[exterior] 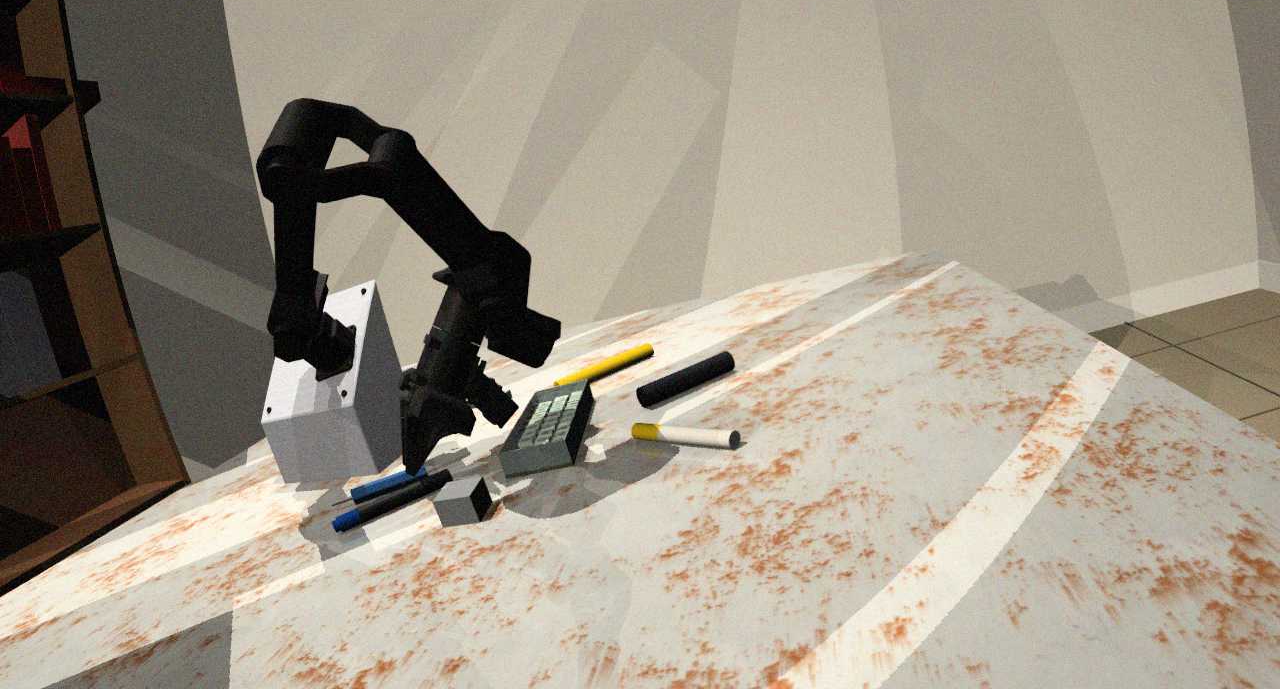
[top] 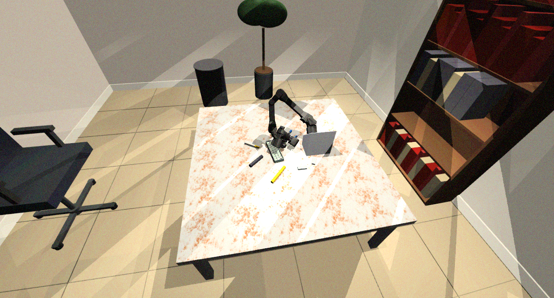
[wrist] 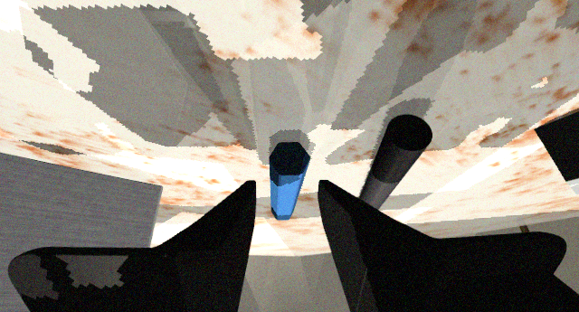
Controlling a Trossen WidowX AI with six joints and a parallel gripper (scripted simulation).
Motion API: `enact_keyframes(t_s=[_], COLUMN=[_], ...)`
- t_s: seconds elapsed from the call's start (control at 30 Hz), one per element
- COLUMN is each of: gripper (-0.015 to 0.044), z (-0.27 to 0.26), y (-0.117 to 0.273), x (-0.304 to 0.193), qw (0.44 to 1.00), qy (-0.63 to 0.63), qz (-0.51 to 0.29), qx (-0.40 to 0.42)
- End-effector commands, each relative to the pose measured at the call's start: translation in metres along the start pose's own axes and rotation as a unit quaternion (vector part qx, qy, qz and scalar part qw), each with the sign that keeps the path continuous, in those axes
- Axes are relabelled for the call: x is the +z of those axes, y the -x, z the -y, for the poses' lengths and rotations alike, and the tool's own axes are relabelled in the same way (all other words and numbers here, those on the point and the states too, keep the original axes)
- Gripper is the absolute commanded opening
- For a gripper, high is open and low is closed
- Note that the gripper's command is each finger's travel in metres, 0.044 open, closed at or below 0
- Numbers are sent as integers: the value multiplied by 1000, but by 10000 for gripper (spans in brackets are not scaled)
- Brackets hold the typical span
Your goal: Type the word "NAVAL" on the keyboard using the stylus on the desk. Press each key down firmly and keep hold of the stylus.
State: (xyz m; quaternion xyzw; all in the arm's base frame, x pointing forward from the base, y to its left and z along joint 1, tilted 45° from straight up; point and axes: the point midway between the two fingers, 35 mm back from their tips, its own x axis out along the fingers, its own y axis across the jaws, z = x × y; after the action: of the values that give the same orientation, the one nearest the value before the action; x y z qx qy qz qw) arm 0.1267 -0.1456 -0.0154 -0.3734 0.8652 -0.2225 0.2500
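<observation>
My jaws (top: 288, 139) (exterior: 413, 466) stood part open and held nothing. The blue pen (top: 295, 136) (exterior: 380, 485) (wrist: 286, 192), which I took for the stylus, lay on the worktop (top: 228, 215) (exterior: 733, 586) (wrist: 267, 32). In the wrist view it was between the tips, its long side pointing away from me. I judged I had to go down before I pinched. It looked smooth, with six flat sides. The round black pen (exterior: 393, 503) (wrist: 400, 156) lay near, on the wrist view's right. The keyboard (top: 274, 151) (exterior: 550, 421) had pale, square keys, none typed yet, I guessed.
</observation>
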Motion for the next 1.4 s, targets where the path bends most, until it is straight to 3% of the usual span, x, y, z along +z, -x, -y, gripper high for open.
enact_keyframes(t_s=[0.0,0.43,0.6,0.7,1.13,1.37], gripper=[150,150,19,0,0,0], z=[0,0,0,0,0,1], y=[-3,-6,-5,-5,33,36], x=[3,5,4,4,-28,-21], qw=[1000,1000,1000,1000,1000,1000], qy=[3,3,1,1,2,5], qz=[0,0,0,0,0,1], qx=[-2,-2,-1,-1,0,-2])
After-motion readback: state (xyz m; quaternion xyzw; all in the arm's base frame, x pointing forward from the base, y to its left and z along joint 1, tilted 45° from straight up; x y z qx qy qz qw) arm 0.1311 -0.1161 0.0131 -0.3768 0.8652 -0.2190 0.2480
